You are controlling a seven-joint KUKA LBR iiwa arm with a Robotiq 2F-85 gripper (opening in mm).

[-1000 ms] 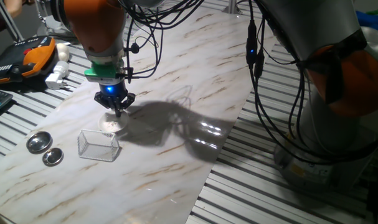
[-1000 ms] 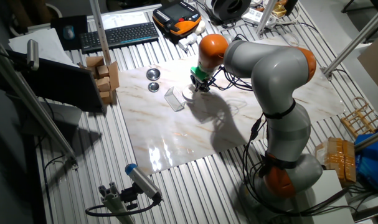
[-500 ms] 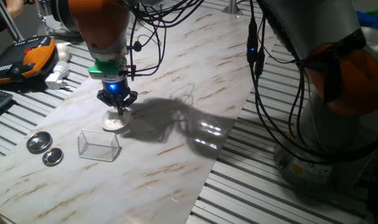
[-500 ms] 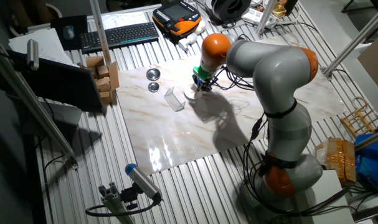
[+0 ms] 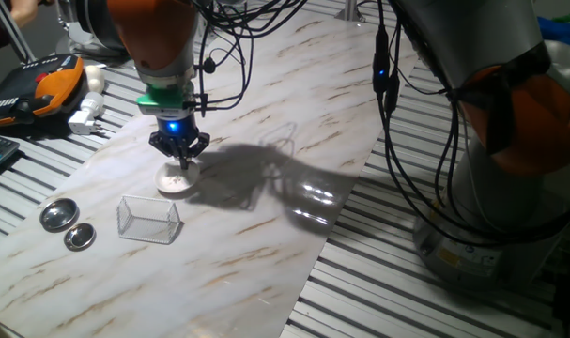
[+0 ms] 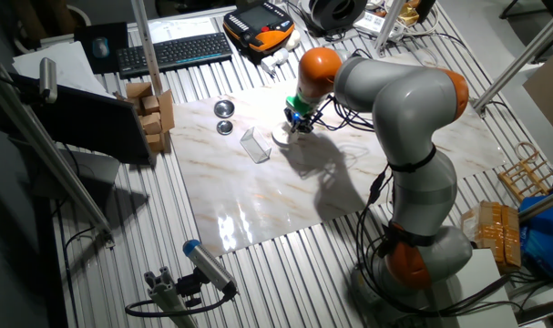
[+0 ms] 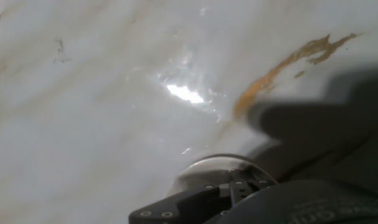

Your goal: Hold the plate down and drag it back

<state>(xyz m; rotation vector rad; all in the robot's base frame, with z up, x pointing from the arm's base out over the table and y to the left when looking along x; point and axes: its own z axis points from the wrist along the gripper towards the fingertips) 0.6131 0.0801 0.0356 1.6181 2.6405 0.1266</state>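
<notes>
1. In one fixed view, the gripper (image 5: 180, 165) is pointing straight down with its fingers drawn narrow, close together, and the tips are pressing on the plate (image 5: 175, 180). The plate is lying flat on the marble board (image 5: 266, 141), directly under the gripper, with most of its disc showing on the near side of the tips. The wire box (image 5: 148, 219) is standing near the plate, on its near left, apart from it. Two lids (image 5: 67, 225) are lying further left, well apart from the plate.

2. In the other fixed view, the gripper (image 6: 297, 125) is reaching down at the far part of the board (image 6: 349, 182), and the plate (image 6: 284, 138) is showing as a pale disc just beneath and left of the tips. The box (image 6: 254, 145) is sitting just left of the plate, and the lids (image 6: 224, 117) are lying beyond it, further left.

3. In the hand view, the picture is blurred. The plate (image 7: 207, 171) is showing as a pale curved rim at the bottom edge, right against the dark gripper body. The fingertips themselves are hidden here, so their gap cannot be told from this view.
</notes>
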